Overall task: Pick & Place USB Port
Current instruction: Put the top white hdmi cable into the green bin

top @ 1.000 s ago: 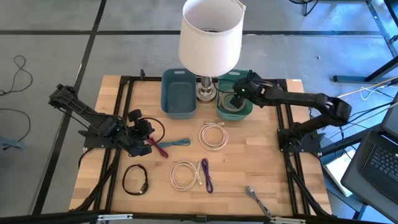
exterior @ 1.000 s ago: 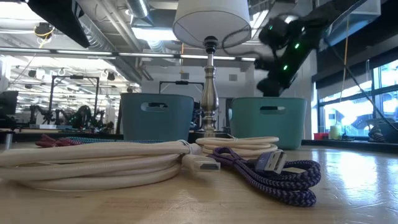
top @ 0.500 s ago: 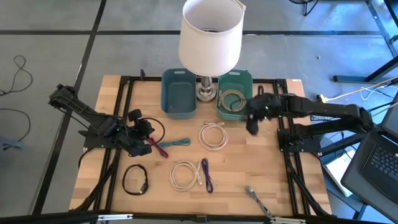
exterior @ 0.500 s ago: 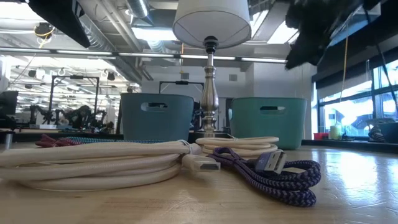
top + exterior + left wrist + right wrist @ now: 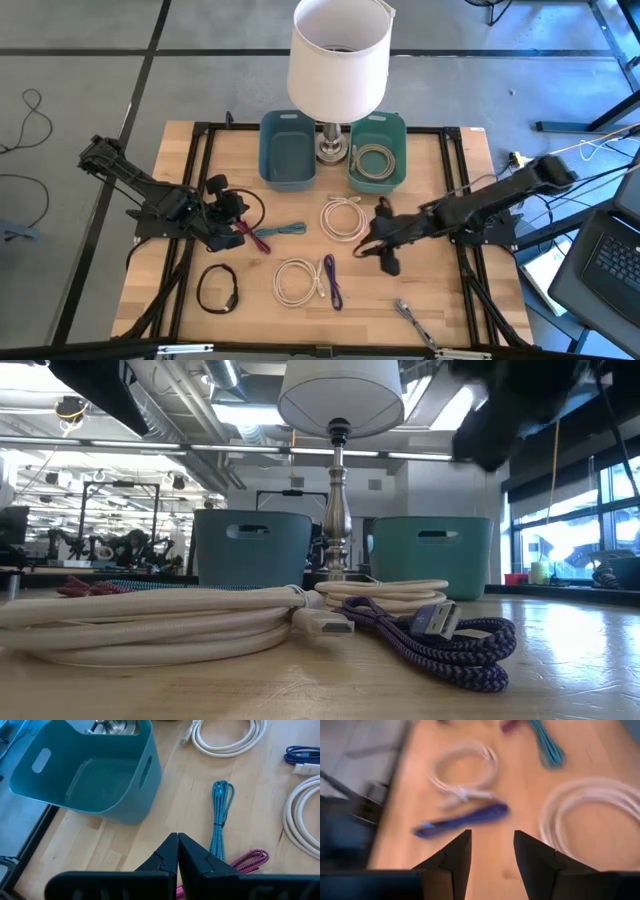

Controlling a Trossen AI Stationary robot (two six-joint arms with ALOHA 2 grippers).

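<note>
Several coiled USB cables lie flat on the wooden table: a white coil (image 5: 343,217), a second white coil (image 5: 297,281) beside a purple cable (image 5: 331,281), a teal cable (image 5: 286,230), a pink cable (image 5: 251,238) and a black cable (image 5: 217,288). A grey coil (image 5: 375,160) lies in the green bin (image 5: 399,150). My right gripper (image 5: 368,243) hovers open just right of the first white coil (image 5: 592,815), with the purple cable (image 5: 465,817) ahead of it. My left gripper (image 5: 177,851) waits shut at the table's left, by the pink cable (image 5: 246,860).
A blue bin (image 5: 287,150) stands empty left of the lamp (image 5: 338,60), whose base sits between the two bins at the far edge. A metal-coloured cable (image 5: 411,318) lies near the near edge. Black frame rails (image 5: 196,190) run along both table sides.
My right gripper has swung away from above the green bin, travelling toward the near edge and leftward, and is now over the table beside the white coil. The grey coil stays in the green bin. No cable on the table has moved.
</note>
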